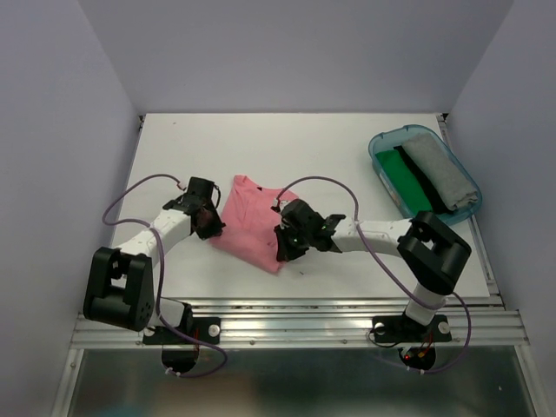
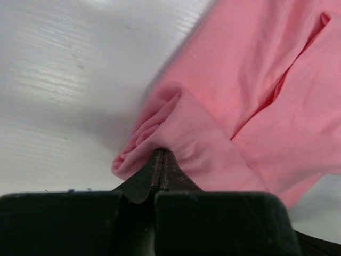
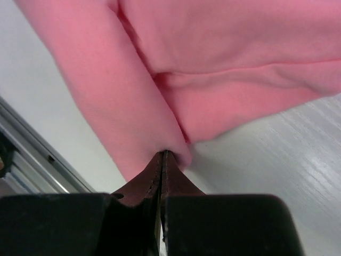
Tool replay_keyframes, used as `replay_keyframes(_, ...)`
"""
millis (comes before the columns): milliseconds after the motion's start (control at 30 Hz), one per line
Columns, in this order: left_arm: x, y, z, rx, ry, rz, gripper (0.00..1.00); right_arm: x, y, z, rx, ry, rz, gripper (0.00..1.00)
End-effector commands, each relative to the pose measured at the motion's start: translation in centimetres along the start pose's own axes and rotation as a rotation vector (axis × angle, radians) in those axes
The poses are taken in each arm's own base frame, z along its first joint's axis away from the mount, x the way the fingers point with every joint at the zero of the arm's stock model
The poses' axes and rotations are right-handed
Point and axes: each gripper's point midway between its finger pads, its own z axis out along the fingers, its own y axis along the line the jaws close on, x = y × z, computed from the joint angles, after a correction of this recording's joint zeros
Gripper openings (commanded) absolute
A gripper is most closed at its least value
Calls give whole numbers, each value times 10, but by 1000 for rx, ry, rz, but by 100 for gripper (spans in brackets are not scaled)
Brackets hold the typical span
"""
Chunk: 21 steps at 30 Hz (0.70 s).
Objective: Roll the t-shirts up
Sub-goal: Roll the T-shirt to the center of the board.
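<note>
A salmon-pink t-shirt (image 1: 252,223) lies folded on the white table between the two arms. My left gripper (image 1: 211,228) is shut on the shirt's left edge; in the left wrist view its fingertips (image 2: 161,152) pinch a bunched fold of pink t-shirt (image 2: 250,101). At the shirt's near right corner my right gripper (image 1: 282,249) is shut as well, and the right wrist view shows its tips (image 3: 164,153) clamped on the pink t-shirt (image 3: 213,64). Green (image 1: 407,178) and grey (image 1: 439,168) cloth pieces lie in the tub.
A translucent teal plastic tub (image 1: 382,141) stands at the back right of the table (image 1: 304,139). A metal rail (image 1: 347,326) runs along the near edge. Purple-grey walls enclose the table on three sides.
</note>
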Motion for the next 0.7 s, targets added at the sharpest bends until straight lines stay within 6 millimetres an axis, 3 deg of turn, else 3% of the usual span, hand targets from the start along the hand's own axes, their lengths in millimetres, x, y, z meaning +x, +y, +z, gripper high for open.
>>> replay_keyframes(0, -2, 0, 5, 5, -12, 8, 0, 12, -13, 14, 43, 28, -8, 1)
replay_keyframes(167, -7, -3, 5, 4, -15, 9, 0, -10, -6, 2, 51, -28, -44, 1)
replay_keyframes(267, -28, -11, -13, 16, -74, 16, 0, -31, 4, -15, 50, -79, -82, 1)
replay_keyframes(400, -67, -19, -54, 1, -187, 44, 2, -52, 19, -38, 75, -138, -148, 4)
replay_keyframes(433, -73, -19, -61, -6, -205, 47, 7, -55, 22, -41, 86, -150, -169, 6)
replay_keyframes(467, -81, -20, -71, -4, -232, 60, 19, -62, 34, -46, 84, -170, -201, 10)
replay_keyframes(533, -97, -19, -88, -12, -271, 61, 31, -67, 31, -49, 152, -186, -250, 20)
replay_keyframes(667, -118, -13, -111, -31, -327, 57, 39, -75, 49, -44, 209, -205, -375, 45)
